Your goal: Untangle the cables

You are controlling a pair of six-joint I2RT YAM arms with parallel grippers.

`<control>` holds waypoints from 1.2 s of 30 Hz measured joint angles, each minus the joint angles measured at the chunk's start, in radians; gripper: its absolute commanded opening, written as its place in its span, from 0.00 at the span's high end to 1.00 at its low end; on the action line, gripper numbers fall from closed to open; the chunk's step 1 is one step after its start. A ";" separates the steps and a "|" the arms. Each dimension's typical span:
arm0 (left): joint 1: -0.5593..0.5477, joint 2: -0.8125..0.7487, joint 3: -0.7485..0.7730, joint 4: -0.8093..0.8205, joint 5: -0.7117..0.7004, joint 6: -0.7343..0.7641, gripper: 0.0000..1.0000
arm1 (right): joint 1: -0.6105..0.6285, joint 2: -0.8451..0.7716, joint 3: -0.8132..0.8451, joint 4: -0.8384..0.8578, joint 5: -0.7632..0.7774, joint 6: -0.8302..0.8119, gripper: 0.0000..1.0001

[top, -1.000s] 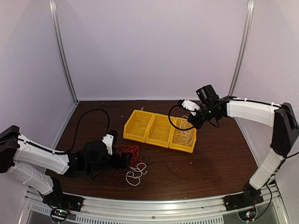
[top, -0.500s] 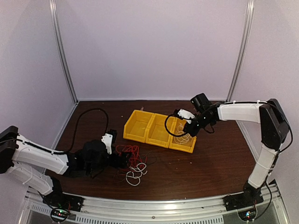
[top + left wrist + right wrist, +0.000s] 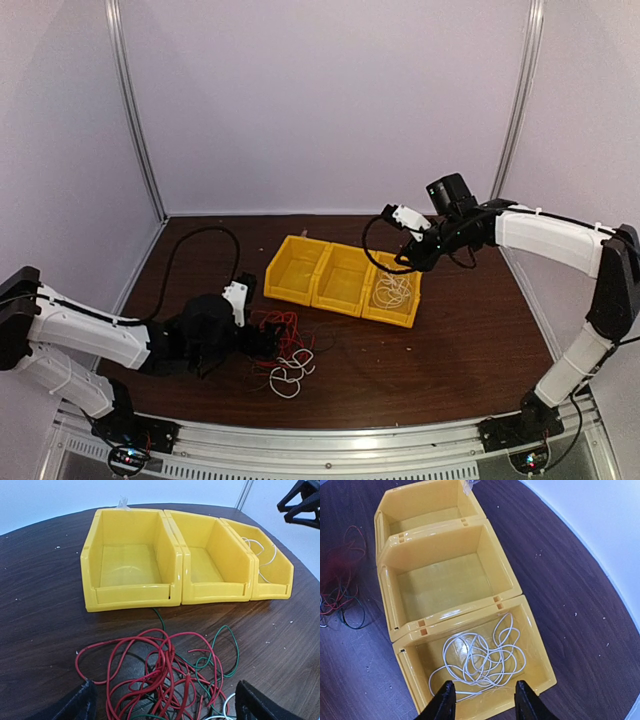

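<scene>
Your right tool hangs open, empty, over the white cable lying apart in the right bin; your left tool, spread wide, straddles the near red-and-green tangle, seemingly ready to grab.

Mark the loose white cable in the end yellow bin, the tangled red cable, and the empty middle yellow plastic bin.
loose white cable (image 3: 481,664): right wrist view, middle of its coil.
tangled red cable (image 3: 163,670): left wrist view, clump centre.
middle yellow plastic bin (image 3: 451,587): right wrist view, bare floor.
</scene>
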 measured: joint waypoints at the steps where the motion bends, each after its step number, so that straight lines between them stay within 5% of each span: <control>1: 0.000 0.002 0.004 -0.004 0.000 0.003 0.02 | 0.000 -0.010 0.008 -0.001 -0.003 0.001 0.57; 6: 0.000 0.003 0.009 -0.011 0.003 0.006 0.04 | 0.026 -0.041 0.011 -0.005 -0.038 -0.028 0.61; 12: 0.032 0.003 0.009 -0.014 0.087 0.008 0.18 | 0.161 -0.040 -0.055 0.008 -0.149 -0.082 0.69; 18: 0.117 0.025 -0.014 0.019 0.212 -0.021 0.14 | 0.356 0.022 -0.061 0.063 -0.198 -0.167 0.66; 25: 0.126 0.153 -0.006 0.022 0.290 -0.045 0.14 | 0.525 0.181 -0.033 0.081 -0.128 -0.343 0.61; 36: 0.133 0.216 0.019 0.016 0.319 -0.069 0.15 | 0.610 0.264 0.014 0.124 0.023 -0.421 0.64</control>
